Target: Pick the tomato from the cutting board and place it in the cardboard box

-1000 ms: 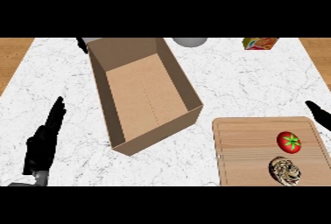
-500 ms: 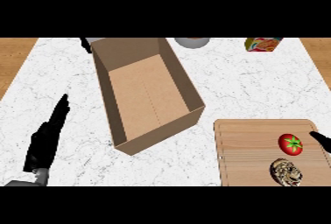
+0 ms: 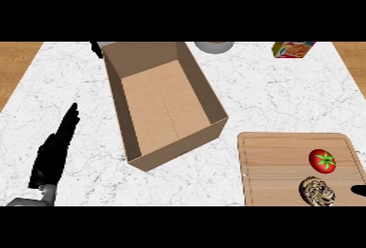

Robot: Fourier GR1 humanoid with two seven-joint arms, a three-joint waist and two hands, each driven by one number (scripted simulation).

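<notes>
A red tomato [image 3: 322, 160] with a green stem lies on the wooden cutting board [image 3: 279, 160] at the lower right. The open cardboard box [image 3: 164, 104] stands left of the board, long and tilted, with nothing inside. My left hand [image 3: 52, 157] rests at the far left with its fingers straight, well away from the box. Only a small black tip of my right hand [image 3: 358, 190] shows at the right edge, just below and right of the tomato and not touching it.
A brown lumpy food item [image 3: 318, 191] lies on the board just below the tomato. At the counter's far edge are a grey bowl [image 3: 213, 46] and a colourful packet [image 3: 292, 49]. Wooden floor shows beyond the counter's left and right ends.
My right hand has slid down along the right edge, from above the board to beside the tomato's lower right. The left hand has barely shifted.
</notes>
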